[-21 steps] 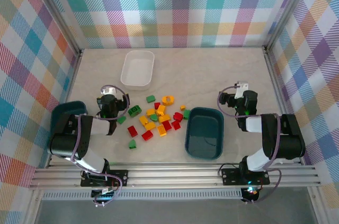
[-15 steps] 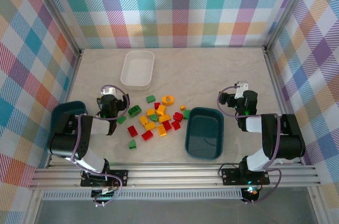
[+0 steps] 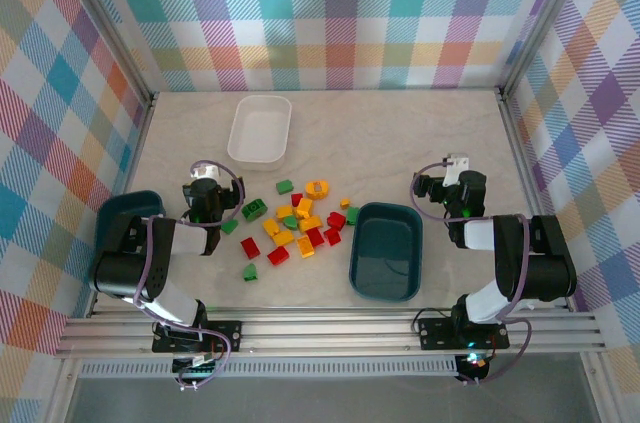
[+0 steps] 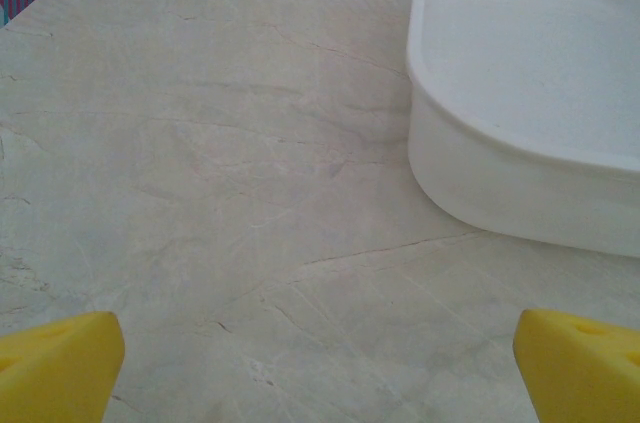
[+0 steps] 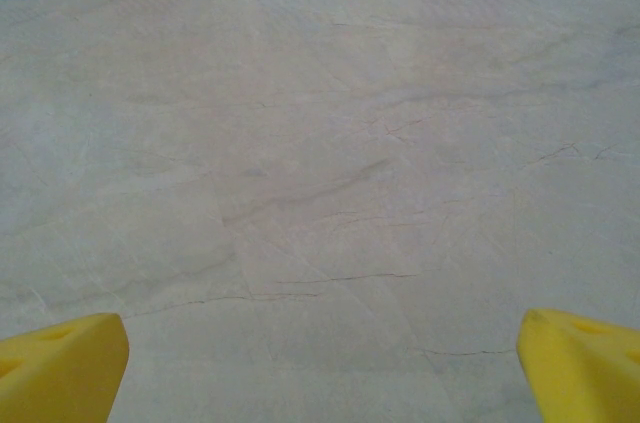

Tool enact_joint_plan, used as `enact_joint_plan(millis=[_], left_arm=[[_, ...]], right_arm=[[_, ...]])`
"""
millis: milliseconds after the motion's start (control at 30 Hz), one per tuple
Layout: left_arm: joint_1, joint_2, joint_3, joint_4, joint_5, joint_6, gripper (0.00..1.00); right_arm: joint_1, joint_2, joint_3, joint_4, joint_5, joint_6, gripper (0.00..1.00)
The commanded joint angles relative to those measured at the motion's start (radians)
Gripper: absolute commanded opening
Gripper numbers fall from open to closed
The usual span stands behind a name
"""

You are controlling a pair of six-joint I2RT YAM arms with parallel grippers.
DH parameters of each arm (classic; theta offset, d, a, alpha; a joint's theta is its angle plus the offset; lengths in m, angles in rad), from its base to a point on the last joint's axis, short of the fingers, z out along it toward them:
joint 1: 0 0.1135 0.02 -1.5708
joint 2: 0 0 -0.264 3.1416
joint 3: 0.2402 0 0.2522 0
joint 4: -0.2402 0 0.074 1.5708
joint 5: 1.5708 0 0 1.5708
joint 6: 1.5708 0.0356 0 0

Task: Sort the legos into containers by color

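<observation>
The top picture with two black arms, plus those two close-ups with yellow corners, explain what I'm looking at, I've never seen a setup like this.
These are two small robot arms bolted at the near edge of a table. The top picture looks down from above and behind them. Each close-up comes from a camera on one wrist, and the yellow corners are that arm's own fingertips. The left gripper faces the white tray, and the right gripper faces bare tabletop. Both are open and hold nothing. Between the arms lies a heap of small red, green and yellow legos. One teal tray sits beside the heap near the right arm. Another teal tray is partly hidden by the left arm.
</observation>
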Motion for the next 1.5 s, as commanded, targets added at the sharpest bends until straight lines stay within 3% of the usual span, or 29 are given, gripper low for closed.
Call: enact_joint_plan(millis=[0, 667, 767, 833, 933, 1033, 1100, 1200, 1267, 1333, 1467], left_arm=[[0.007, -0.001, 0.016, 0.004, 0.009, -0.01, 1.0], [0.008, -0.002, 0.015, 0.006, 0.01, -0.01, 1.0], [0.007, -0.007, 0.013, 0.012, -0.002, -0.009, 1.0], [-0.009, -0.11, 0.068, -0.18, -0.052, -0.015, 1.0], [-0.011, -0.272, 0.212, -0.511, -0.016, -0.029, 1.0], [-0.013, -0.436, 0.334, -0.747, -0.019, -0.168, 1.0], [-0.013, -0.515, 0.422, -0.926, -0.077, -0.337, 1.0], [-0.013, -0.56, 0.568, -1.327, -0.265, -0.701, 1.0], [0.001, -0.568, 0.576, -1.499, -0.371, -0.882, 1.0], [0.035, -0.571, 0.533, -1.491, -0.335, -0.841, 1.0], [0.105, -0.485, 0.552, -1.602, -0.324, -0.854, 0.99]], right_arm=[[0.0, 0.003, 0.014, 0.009, -0.023, -0.014, 1.0], [-0.007, 0.005, 0.016, 0.004, -0.029, -0.007, 1.0], [0.001, -0.03, 0.039, -0.053, 0.028, 0.007, 1.0], [0.041, -0.139, 0.141, -0.326, 0.164, 0.012, 1.0], [0.067, -0.281, 0.305, -0.633, 0.15, 0.051, 1.0], [0.081, -0.382, 0.472, -0.897, 0.135, 0.249, 1.0], [0.081, -0.421, 0.515, -0.969, 0.063, 0.322, 1.0], [0.069, -0.487, 0.447, -1.028, 0.143, 0.706, 1.0], [0.061, -0.515, 0.369, -0.941, 0.032, 0.714, 0.9], [0.063, -0.494, 0.365, -0.972, -0.063, 0.738, 0.82], [0.067, -0.421, 0.393, -1.058, -0.17, 0.698, 0.78]])
